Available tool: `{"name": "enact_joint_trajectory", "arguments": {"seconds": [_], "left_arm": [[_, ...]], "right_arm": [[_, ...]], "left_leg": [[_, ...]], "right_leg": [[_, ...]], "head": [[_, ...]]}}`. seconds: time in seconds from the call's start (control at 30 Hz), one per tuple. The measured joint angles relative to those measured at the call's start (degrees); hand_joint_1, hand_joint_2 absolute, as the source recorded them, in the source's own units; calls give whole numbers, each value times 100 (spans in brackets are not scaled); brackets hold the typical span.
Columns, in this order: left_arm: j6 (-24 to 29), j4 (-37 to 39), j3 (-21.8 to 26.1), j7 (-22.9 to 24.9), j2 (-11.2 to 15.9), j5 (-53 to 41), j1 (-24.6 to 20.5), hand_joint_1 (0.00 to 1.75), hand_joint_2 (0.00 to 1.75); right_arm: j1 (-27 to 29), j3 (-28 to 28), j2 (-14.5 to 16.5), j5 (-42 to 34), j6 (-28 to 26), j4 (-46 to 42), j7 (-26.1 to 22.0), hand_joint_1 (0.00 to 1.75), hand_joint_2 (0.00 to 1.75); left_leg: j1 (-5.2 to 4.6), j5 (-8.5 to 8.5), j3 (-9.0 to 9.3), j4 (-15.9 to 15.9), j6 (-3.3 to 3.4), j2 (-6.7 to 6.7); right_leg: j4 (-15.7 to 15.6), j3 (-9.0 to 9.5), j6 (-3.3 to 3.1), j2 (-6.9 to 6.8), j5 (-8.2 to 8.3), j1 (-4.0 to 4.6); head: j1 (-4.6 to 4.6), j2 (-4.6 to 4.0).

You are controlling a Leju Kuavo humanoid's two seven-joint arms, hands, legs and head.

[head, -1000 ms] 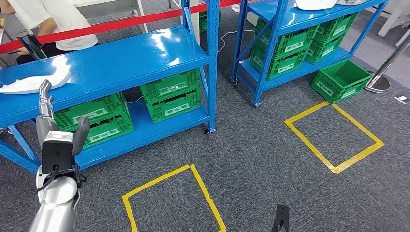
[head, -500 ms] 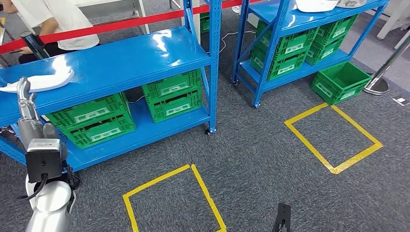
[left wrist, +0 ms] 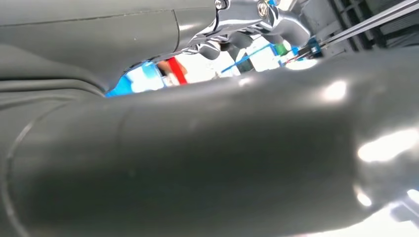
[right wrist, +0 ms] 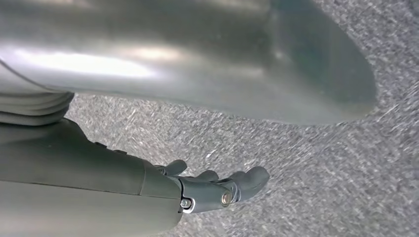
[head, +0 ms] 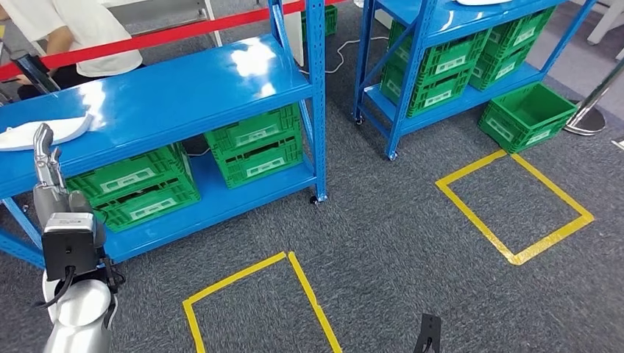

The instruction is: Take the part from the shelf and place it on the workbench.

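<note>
Item: white part (head: 40, 131), lying on the blue shelf (head: 169, 99) top, far left. Your left hand (head: 50, 180) has climbed beside it, fingers apart, nothing held. Right hand (right wrist: 217, 187) hangs over carpet, fingers loosely curled, empty. Grasp comes next, by my reading.

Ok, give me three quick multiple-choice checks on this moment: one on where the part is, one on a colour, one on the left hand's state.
1. Where does the white part lie?
A. on the top shelf of the near blue rack
B. inside a green crate
C. on the carpet

2. What colour is the tape of the floor squares?
A. red
B. yellow
C. white

3. What is the left hand doing?
A. carrying the part
B. raised by the shelf edge, holding nothing
C. gripping a crate

Answers: 1 A, the part lies flat on the top shelf. 2 B, both outlines are yellow. 3 B, its fingers point up just in front of the part, with nothing in them.
</note>
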Motion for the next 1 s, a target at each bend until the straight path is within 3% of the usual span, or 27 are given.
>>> {"name": "enact_joint_trajectory", "arguments": {"seconds": [0.1,0.13,0.17,0.27,0.33,0.47,0.53,0.6,0.63,0.67,0.73,0.8,0.87,0.93,1.0], "left_arm": [[2,11,0,3,4,28,18,0,0],[4,19,0,2,7,39,29,0,0],[8,23,0,-4,9,47,37,0,0],[14,18,1,-37,11,74,40,0,0],[14,15,3,-54,11,83,38,0,0],[12,-8,4,-85,5,95,34,0,0],[6,-9,4,-105,-5,119,30,0,0],[-5,9,4,-124,-10,150,38,0,0],[-12,22,4,-132,-10,166,49,0,0],[-16,37,4,-144,-10,177,57,0,0],[-22,54,4,-166,-10,198,62,0,0],[-23,61,5,-186,-12,220,60,0,0],[-27,66,7,-209,-14,244,58,0,0],[-32,67,8,-226,-9,258,59,0,0],[-32,66,12,-234,0,264,50,0,0]], "right_arm": [[-1,-1,-1,10,18,0,-79,0,0],[1,-1,-1,17,41,0,-127,0,0],[5,-2,-2,31,85,0,-186,0,0],[3,-2,6,68,245,3,-343,0,0],[0,-1,11,73,299,9,-385,0,0],[1,2,4,137,386,11,-402,0,0],[-2,4,-3,178,434,11,-407,0,0],[2,5,-9,201,477,11,-417,0,0],[10,6,-13,211,494,11,-427,0,0],[19,7,-18,221,510,11,-443,0,0],[31,11,-24,243,526,11,-475,0,0],[32,21,-28,263,536,11,-491,0,0],[31,37,-28,276,544,11,-491,0,0],[29,51,-27,281,548,11,-490,0,0],[31,56,-29,281,549,11,-492,0,0]], "left_leg": [[-5,-372,-784,1232,-3,4],[-9,-337,-984,1448,20,4],[-19,-170,-1079,1434,57,3],[-113,664,-896,463,271,0],[-176,856,-763,12,370,-2],[-149,910,-658,-214,363,-19],[-115,946,-605,-291,374,-11],[-114,936,-601,-287,393,-24],[-114,926,-599,-277,395,-45],[-110,914,-597,-264,388,-77],[-93,874,-591,-216,350,-164],[-95,820,-619,-141,289,-247],[-104,799,-661,-108,226,-320],[-96,801,-677,-117,163,-375],[-96,694,-770,66,97,-285]], "right_leg": [[-10,65,-60,3,-56,31],[-10,94,-70,7,-78,48],[-10,134,-76,14,-101,68],[-23,260,-73,31,-166,123],[-48,279,-27,35,-173,120],[-32,252,106,18,-193,114],[419,29,145,14,-423,116],[1135,-356,185,14,-698,111],[1364,-496,205,14,-732,105],[1387,-536,221,14,-654,98],[804,-290,244,41,-254,72],[132,43,233,183,-34,42],[-64,153,168,247,-67,42],[-86,175,82,154,-61,44],[-116,215,10,70,-64,24]], "head": [[-13,0],[-13,0],[-15,0],[-8,0],[-12,0],[-26,0],[-22,0],[-18,0],[-18,0],[-17,0],[-17,0],[-20,0],[-22,0],[-20,0],[-44,0]]}}
